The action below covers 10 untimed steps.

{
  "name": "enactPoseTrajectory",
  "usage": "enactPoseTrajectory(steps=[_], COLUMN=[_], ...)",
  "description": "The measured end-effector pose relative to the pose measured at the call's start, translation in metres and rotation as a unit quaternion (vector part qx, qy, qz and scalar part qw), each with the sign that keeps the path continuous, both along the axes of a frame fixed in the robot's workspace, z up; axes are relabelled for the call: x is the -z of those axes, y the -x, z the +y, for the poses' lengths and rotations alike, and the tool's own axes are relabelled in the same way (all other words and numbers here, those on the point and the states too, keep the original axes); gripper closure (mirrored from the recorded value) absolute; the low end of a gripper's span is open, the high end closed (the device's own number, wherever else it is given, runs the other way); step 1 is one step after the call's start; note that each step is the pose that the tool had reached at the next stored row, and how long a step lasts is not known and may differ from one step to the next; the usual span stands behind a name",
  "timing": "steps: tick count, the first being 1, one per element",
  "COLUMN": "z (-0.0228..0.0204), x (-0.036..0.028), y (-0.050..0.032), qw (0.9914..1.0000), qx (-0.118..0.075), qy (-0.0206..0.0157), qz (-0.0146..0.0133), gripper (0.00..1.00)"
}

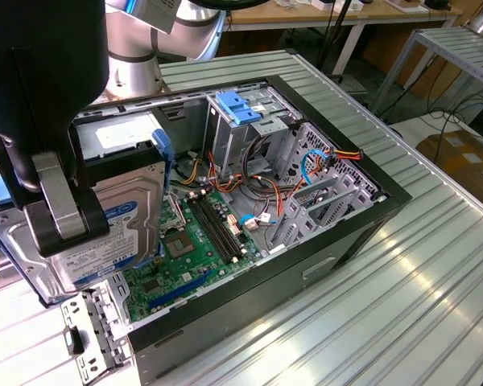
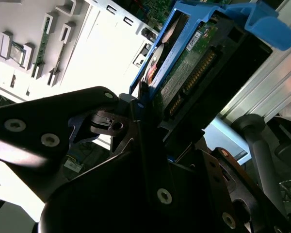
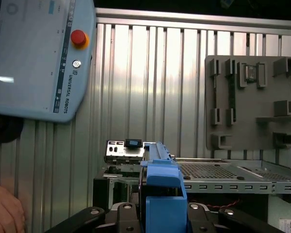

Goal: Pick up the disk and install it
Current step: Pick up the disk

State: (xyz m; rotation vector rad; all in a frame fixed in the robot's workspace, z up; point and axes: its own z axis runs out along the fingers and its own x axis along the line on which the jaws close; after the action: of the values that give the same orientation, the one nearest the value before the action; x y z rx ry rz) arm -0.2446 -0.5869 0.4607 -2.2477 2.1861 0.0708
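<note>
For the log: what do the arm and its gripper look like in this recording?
The arm is built of rounded silver-grey metal segments, with a light-blue cap at one joint. The gripper has a bulky black body and a grey metal finger. In the second wrist view, its black linkage bars carry small silver screws.

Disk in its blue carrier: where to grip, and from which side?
Pinch the disk across its thin thickness, clamping the two broad flat faces, coming in over one edge, as the tool holds it now. Those flat parallel faces likely give the steadiest seat.
</note>
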Motion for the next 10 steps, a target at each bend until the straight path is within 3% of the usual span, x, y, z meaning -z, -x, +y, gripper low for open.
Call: enactPoseTrajectory(steps=[10], z=[-0.0002], x=[0.0], y=[-0.002], qw=[1.0], qx=[0.0], qy=[0.0], qz=[0.0], gripper=[0.64])
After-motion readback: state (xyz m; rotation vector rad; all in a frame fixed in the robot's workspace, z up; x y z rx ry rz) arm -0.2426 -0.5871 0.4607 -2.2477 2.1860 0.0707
